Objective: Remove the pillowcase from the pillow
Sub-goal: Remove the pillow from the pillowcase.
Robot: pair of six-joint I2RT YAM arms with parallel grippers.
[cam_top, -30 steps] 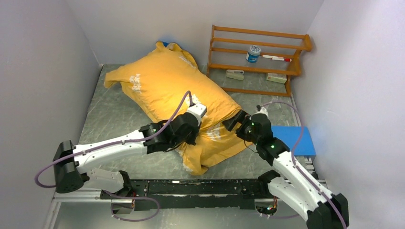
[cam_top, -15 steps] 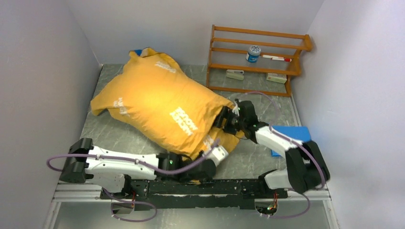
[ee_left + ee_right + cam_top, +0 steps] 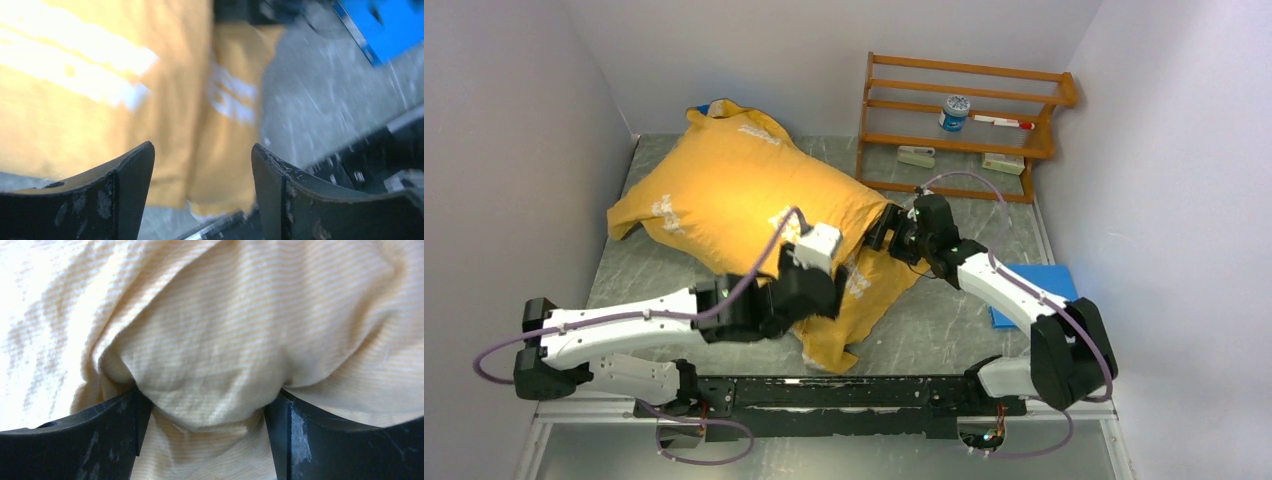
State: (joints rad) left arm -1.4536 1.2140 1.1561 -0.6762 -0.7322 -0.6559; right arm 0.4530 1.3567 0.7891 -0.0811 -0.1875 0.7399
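— Grey marbled table, plain white walls, a wooden rack at the back right. Looking down from above, where's the pillowcase?

— The pillowcase lies yellow side up and stuffed full. Its long axis slants from the far left corner toward the near middle. A scrap of blue peeks out at the far corner, and a slack tail trails toward the near edge. The pillow is hidden inside.

— And the arms?

— The right gripper presses against the plump right-hand end. The left gripper hangs over the slack tail, with the cover just ahead of it and below. Only the right one is touching.

— The left wrist view?

— Blurred. The fingers are well apart with nothing between them. Orange cloth with white lettering is ahead, with bare table and a blue pad beyond.

— The right wrist?

— The fingers are spread wide, but a fat fold of pale striped fabric is wedged between them and touches both. I'd call that a hold on the bulk. To my eye, the pull must run along that slant.
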